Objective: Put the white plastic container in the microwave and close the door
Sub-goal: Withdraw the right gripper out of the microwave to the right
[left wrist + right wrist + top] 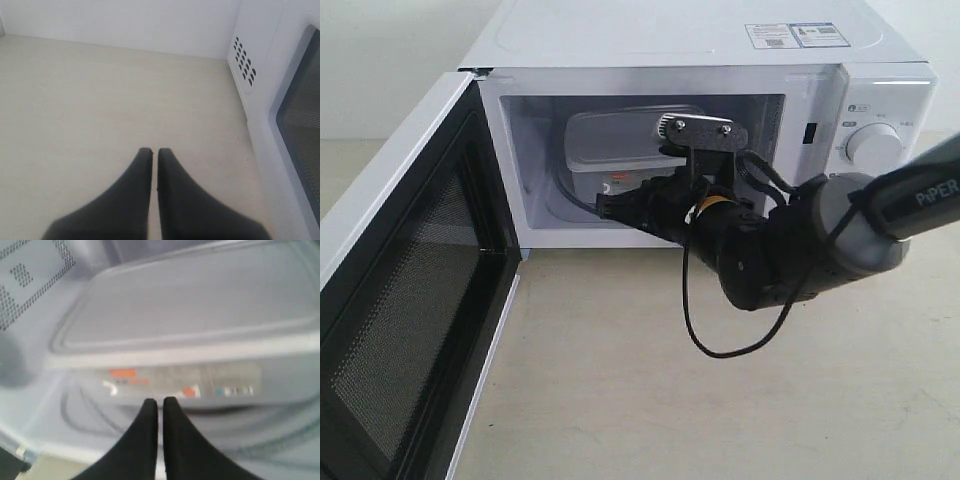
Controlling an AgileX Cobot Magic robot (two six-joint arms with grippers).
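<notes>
1. White plastic container (pixel 620 140), a rectangular translucent box with rounded corners and a flat rimmed lid, sits inside the boxy white microwave (pixel 670 40), upper centre of the exterior view, on the round glass turntable (pixel 85 415).
2. Its long axis runs across the cavity, left to right in that view. The long side with the red-and-white label (pixel 180 382) faces the opening.
3. Right gripper (pixel 608 205) reaches into the cavity, black jaws pressed together and holding nothing. Its tips are just in front of the labelled side; whether they touch it, I cannot tell.
4. Wide white door (pixel 410 320), with its black mesh-lined inner frame, stands swung open at lower left.
5. Left gripper (pixel 151 152) hovers over the pale tabletop (pixel 75 100), jaws closed to a thin slit, beside the door's outer face.
6. I reckon the container is placed and only the door remains. The left arm looks nearer to it, and the right arm must leave the opening first.
</notes>
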